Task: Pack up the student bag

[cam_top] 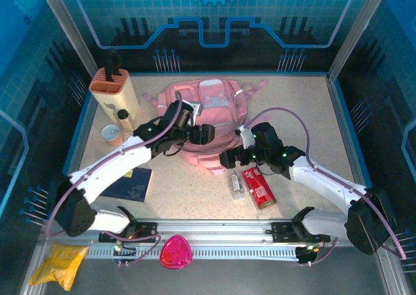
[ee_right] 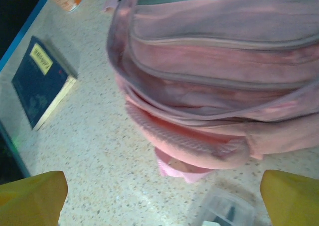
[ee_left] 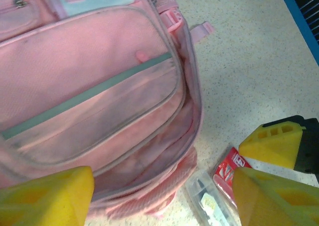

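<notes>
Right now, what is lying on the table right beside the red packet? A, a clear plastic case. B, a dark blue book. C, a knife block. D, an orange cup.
A: the clear plastic case lies alongside the red packet, just in front of the student bag, while the dark blue book sits far off on the left.

The speckled table (cam_top: 312,113) carries several things. A pink backpack (cam_top: 221,100) lies mid-table toward the far edge. A beige holder (cam_top: 117,93) stands in the far left corner, with a small cup (cam_top: 112,135) near it. A dark blue book (cam_top: 130,184) lies toward the near left corner. A clear case (cam_top: 236,183) lies just beside a red packet (cam_top: 259,186) toward the near edge.
</notes>
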